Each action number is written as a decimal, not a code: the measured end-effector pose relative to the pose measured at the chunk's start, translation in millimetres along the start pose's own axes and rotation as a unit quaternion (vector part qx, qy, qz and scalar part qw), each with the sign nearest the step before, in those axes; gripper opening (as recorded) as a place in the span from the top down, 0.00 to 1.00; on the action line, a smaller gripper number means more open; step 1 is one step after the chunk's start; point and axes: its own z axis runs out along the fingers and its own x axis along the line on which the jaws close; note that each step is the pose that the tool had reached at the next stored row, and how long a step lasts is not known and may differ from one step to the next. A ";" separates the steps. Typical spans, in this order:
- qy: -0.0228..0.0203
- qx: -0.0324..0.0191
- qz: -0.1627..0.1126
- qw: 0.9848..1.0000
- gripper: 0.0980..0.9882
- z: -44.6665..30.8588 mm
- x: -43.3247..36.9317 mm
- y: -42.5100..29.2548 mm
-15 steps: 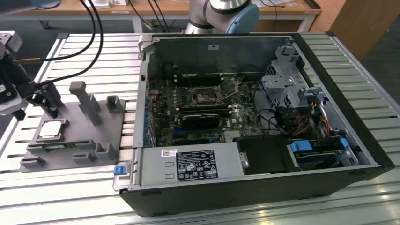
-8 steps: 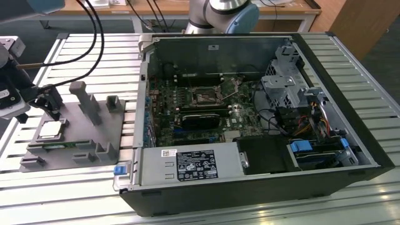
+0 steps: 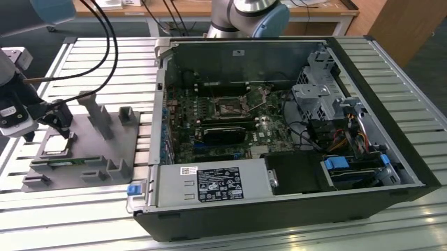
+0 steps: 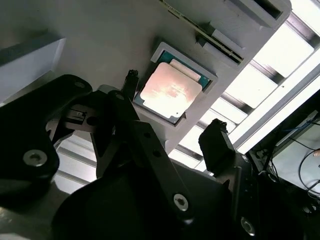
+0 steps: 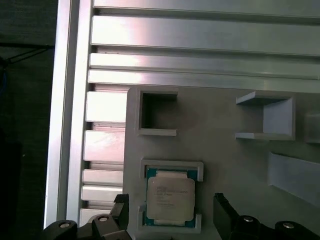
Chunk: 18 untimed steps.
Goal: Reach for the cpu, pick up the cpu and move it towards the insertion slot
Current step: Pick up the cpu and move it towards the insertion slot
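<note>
The cpu (image 3: 57, 147), a flat square chip with a shiny silver top, lies in its shallow pocket on the grey fixture plate (image 3: 91, 151) at the exterior view's left. My gripper (image 3: 47, 130) hangs just above it and is open. In both wrist views the dark fingers (image 5: 120, 206) stand on either side of the cpu (image 5: 170, 195) with gaps between, nothing held. In the second wrist view the gripper (image 4: 173, 104) straddles the chip (image 4: 170, 90). The insertion slot (image 3: 229, 107), a silvery square frame with a dark centre, sits on the motherboard inside the open computer case.
Upright grey blocks (image 3: 98, 119) rise from the fixture plate beside the gripper. A narrow green memory strip (image 3: 59, 162) lies along the plate's near edge. The case's metal side wall (image 3: 162, 99) stands between plate and motherboard. Black cables (image 3: 104, 47) hang over the slatted table (image 3: 84, 214).
</note>
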 end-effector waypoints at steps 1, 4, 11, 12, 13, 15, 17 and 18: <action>0.000 0.000 0.000 1.000 0.25 1.1 0.0 0.0; 0.000 0.005 0.000 1.000 0.25 3.6 -0.1 -0.2; 0.000 -0.003 -0.001 1.000 0.25 12.7 0.9 -0.5; 0.000 -0.005 -0.001 1.000 0.25 14.0 1.5 -0.5; 0.000 -0.006 -0.001 1.000 0.25 15.4 1.8 -0.6; 0.000 -0.006 -0.001 1.000 0.25 18.2 2.0 -0.8; 0.000 -0.006 -0.001 1.000 0.25 20.8 2.0 -0.9; 0.000 -0.006 -0.001 1.000 0.25 22.1 2.0 -1.0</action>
